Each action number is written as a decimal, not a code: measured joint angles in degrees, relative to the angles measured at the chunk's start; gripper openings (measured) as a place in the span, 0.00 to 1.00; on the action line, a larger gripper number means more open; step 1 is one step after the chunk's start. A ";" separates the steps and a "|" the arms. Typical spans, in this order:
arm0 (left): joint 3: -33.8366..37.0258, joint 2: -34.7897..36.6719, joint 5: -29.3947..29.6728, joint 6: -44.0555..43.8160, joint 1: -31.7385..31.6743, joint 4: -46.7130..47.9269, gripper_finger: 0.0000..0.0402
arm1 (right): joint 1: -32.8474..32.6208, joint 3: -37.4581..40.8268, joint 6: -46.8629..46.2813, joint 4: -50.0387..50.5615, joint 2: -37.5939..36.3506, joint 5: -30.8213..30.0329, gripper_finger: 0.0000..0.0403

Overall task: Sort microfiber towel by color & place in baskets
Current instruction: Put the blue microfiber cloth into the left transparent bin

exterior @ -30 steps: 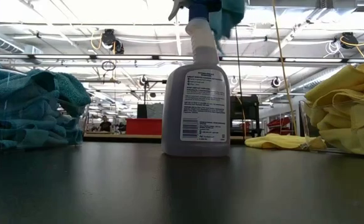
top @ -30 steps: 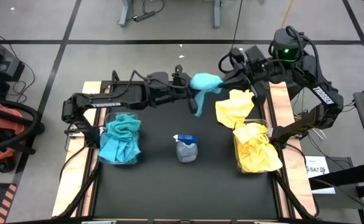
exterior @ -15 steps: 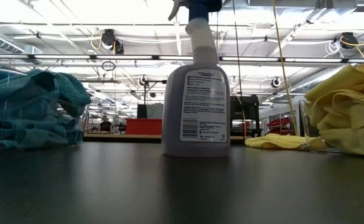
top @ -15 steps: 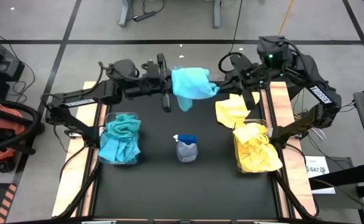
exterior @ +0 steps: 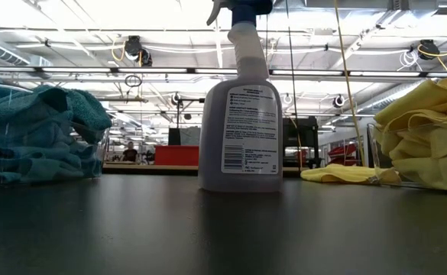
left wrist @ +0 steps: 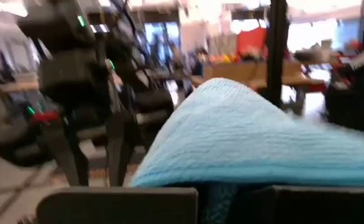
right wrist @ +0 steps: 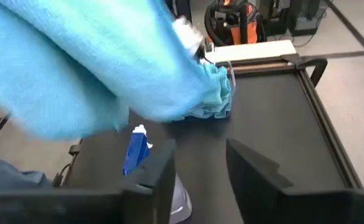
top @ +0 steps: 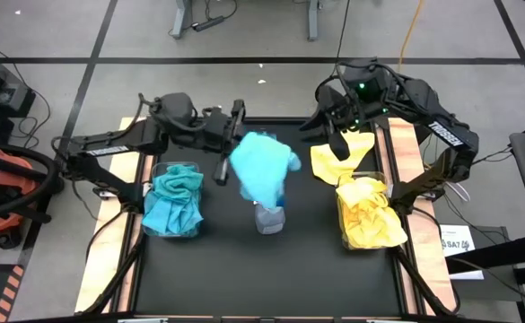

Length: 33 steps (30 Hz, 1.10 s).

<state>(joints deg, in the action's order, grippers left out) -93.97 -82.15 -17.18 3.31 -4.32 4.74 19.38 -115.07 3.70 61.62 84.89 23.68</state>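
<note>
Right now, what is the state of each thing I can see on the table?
Left gripper: shut on the teal towel, held in the air.
Right gripper: open, empty.
Left basket: holds teal towels.
Right basket: holds yellow towels.
Loose yellow towel: lies on the table.
Spray bottle: upright.
</note>
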 joint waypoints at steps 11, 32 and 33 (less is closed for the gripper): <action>-0.09 12.71 1.11 3.47 -0.04 25.00 0.02 | -1.47 0.00 -1.92 2.65 -0.97 0.08 0.52; 2.23 22.98 13.96 0.22 -0.04 78.84 0.01 | -4.61 -0.04 -1.51 3.91 -2.08 0.64 0.53; 3.03 22.92 14.43 0.24 -0.04 80.22 0.01 | -4.84 -0.04 -1.51 3.96 -2.08 0.63 0.53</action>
<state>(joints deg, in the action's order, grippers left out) -90.94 -59.24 -2.75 3.55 -4.36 84.96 14.53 -115.11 2.20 65.58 82.81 24.32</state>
